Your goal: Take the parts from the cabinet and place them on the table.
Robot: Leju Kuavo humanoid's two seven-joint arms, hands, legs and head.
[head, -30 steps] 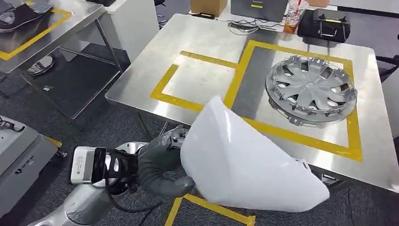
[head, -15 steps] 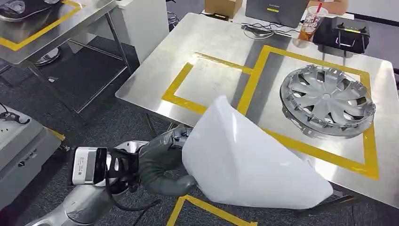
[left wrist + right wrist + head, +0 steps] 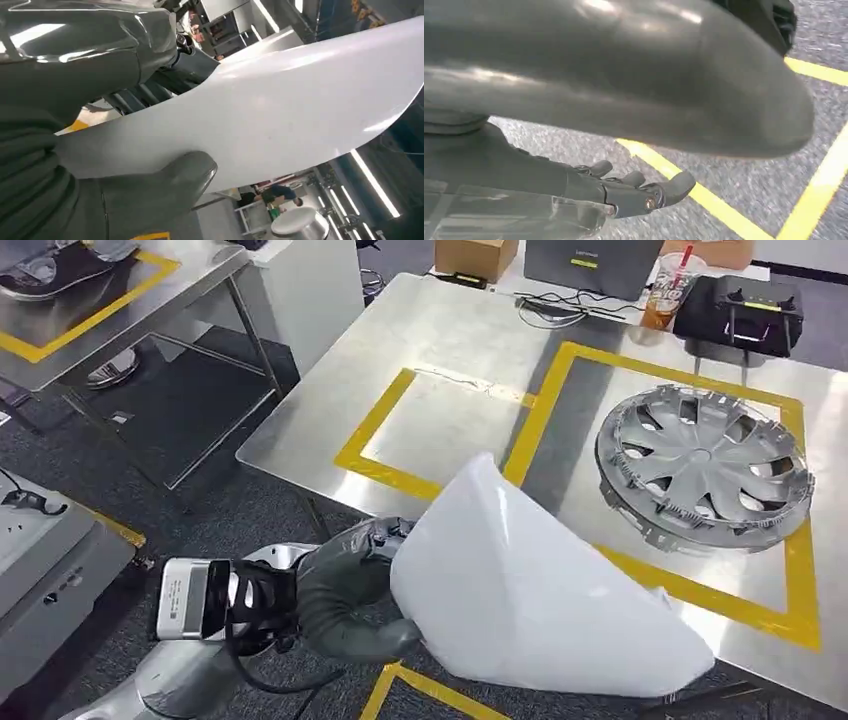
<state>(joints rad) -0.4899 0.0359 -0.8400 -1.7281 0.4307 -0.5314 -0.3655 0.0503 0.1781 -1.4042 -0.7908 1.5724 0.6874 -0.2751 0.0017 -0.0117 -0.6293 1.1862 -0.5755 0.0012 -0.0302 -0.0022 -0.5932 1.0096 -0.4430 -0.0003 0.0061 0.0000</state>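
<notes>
Here we see the head view looking down over a steel table (image 3: pixel 470 330) marked with yellow tape (image 3: pixel 560 380). At far left stands a second table (image 3: pixel 150 285), also taped in yellow, with dark carpet (image 3: pixel 170 410) between the two. Low in that view the silver left arm (image 3: pixel 190 640) comes in, and the left hand (image 3: pixel 350 590) grips the near edge of a large white panel (image 3: pixel 530 590). In the left wrist view the thick thumb (image 3: pixel 165 185) presses one face of the panel (image 3: pixel 280 110) and the darker fingers (image 3: pixel 150 90) lie against the other face, so we log this hand as closed on the panel. The panel is held in the air, tilted, its far part overlapping the table's near edge and the yellow outline in the head view; we cannot tell whether it touches the table.

Further right, inside the larger yellow outline, a silver hubcap (image 3: pixel 705 465) lies flat on the table, well apart from the panel. At the table's far edge we note a cardboard box (image 3: pixel 475 255), an iced drink cup (image 3: pixel 670 285) and a black case (image 3: pixel 745 305).

In the right wrist view the right hand (image 3: pixel 634 192) hangs over carpet with yellow lines (image 3: pixel 684 185), holding nothing, its fingers (image 3: pixel 674 185) loosely curled; we cannot tell from this picture whether it counts as open or closed.
</notes>
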